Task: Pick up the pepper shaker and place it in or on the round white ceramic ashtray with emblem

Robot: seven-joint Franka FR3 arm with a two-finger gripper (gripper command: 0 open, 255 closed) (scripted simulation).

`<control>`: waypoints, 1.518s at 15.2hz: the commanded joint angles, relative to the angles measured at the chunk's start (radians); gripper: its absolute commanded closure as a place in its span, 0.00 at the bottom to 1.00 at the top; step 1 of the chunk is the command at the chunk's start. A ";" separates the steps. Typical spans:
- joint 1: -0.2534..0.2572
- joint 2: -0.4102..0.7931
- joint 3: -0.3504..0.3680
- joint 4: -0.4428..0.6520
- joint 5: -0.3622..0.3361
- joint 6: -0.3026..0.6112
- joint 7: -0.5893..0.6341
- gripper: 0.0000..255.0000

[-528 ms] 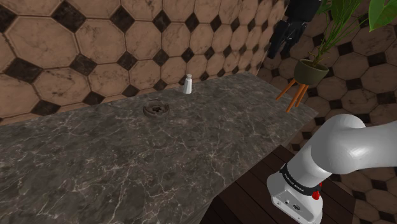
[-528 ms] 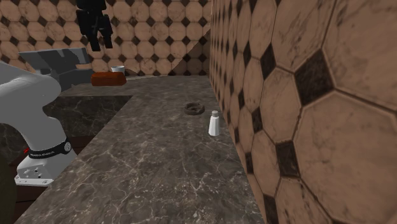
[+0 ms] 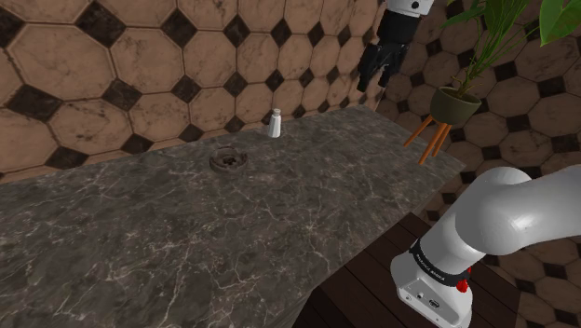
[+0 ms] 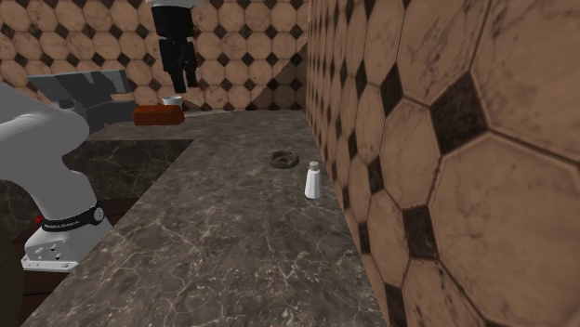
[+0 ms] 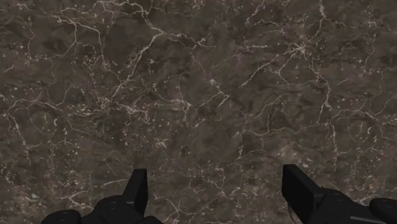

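Claw (image 3: 370, 79) hangs open and empty, high above the stone counter (image 3: 186, 233) — white shaker (image 3: 275, 123) stands near the dark ashtray (image 3: 228, 161).

A dark marble desk (image 3: 186, 224) with pale veins runs along a wall (image 3: 93, 75) of tan octagonal tiles with small black squares. Past the desk's far end, a potted plant (image 3: 454, 104) sits on an orange wooden stand (image 3: 428, 142). Dark plank floor (image 3: 363, 289) lies beside the desk. In the second exterior view, a reddish-brown block (image 4: 158, 114) lies at the desk's far end.
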State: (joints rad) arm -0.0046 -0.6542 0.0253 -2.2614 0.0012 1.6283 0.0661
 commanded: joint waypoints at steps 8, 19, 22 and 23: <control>-0.006 0.292 0.028 0.065 -0.031 0.233 0.030 0.00; -0.008 0.700 0.051 0.307 -0.103 0.399 0.087 0.00; -0.004 0.816 0.052 0.402 -0.127 0.418 0.102 0.00; -0.001 0.855 0.051 0.437 -0.134 0.422 0.107 0.00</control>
State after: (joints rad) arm -0.0073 0.1630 0.0768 -1.8569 -0.1254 2.0455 0.1692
